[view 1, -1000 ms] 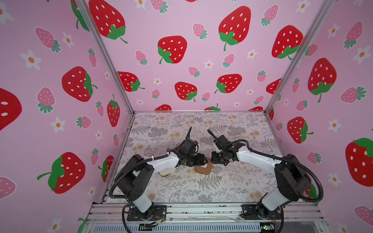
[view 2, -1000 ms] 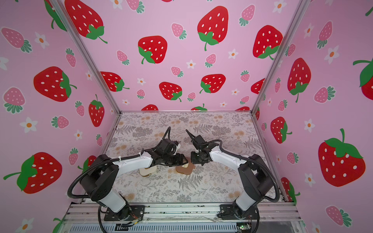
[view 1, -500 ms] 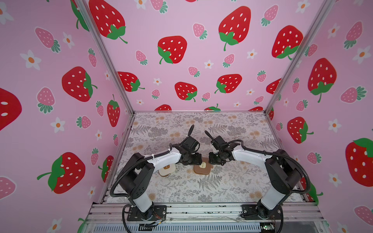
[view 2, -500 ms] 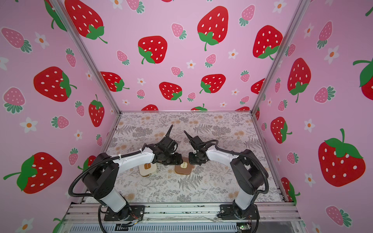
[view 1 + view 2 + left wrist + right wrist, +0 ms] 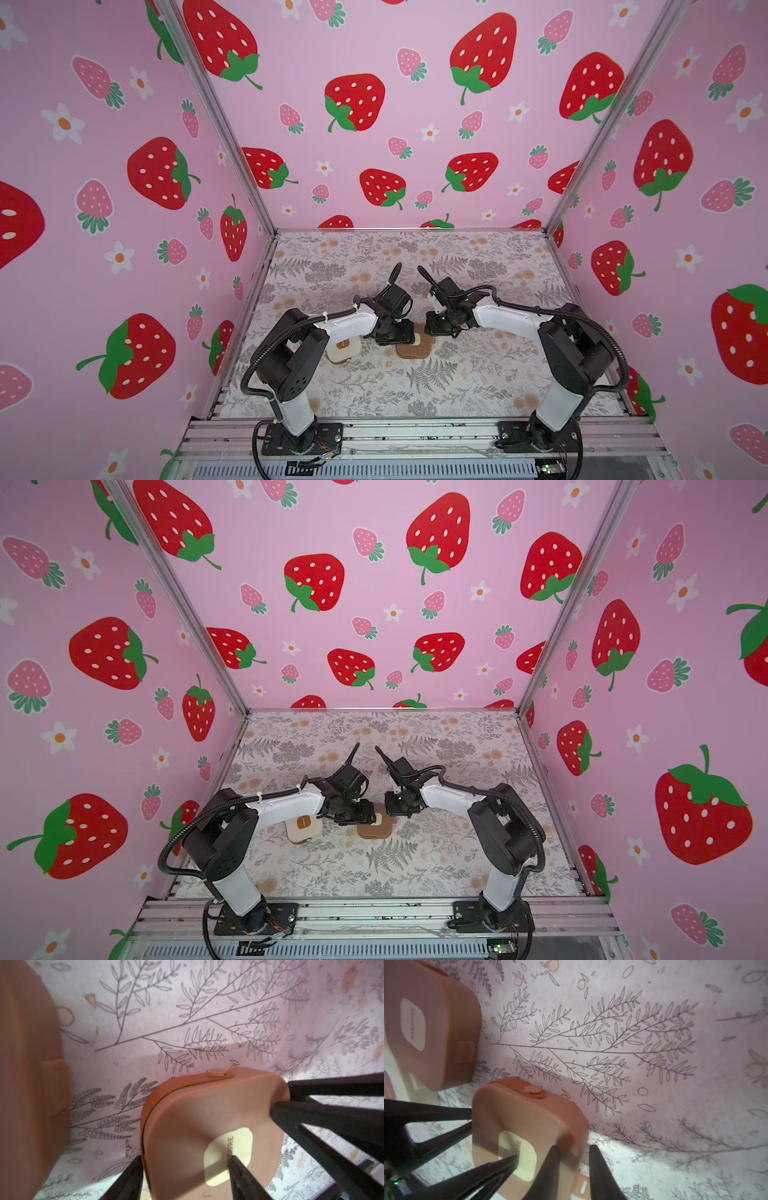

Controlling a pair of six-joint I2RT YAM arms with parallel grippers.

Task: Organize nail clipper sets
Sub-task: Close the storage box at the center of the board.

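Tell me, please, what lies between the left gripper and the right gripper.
A brown case lies between them; the left gripper and the right gripper each straddle one of its edges. Both wrist views show it.

two white arms [image 5: 349, 324] with black joints, black ribbed cables [image 5: 244, 376], slim black fingers [image 5: 239, 1176]

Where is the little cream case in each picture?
Top view: cream case beside the left arm, on the robot's left of the middle brown case.
Top view: same spot, beside that brown case.
Left wrist: not in it; the middle brown case is.
Right wrist: just a sliver showing past a second brown case.
Shared landmark: the middle brown case with its cream badge, seen in all four.
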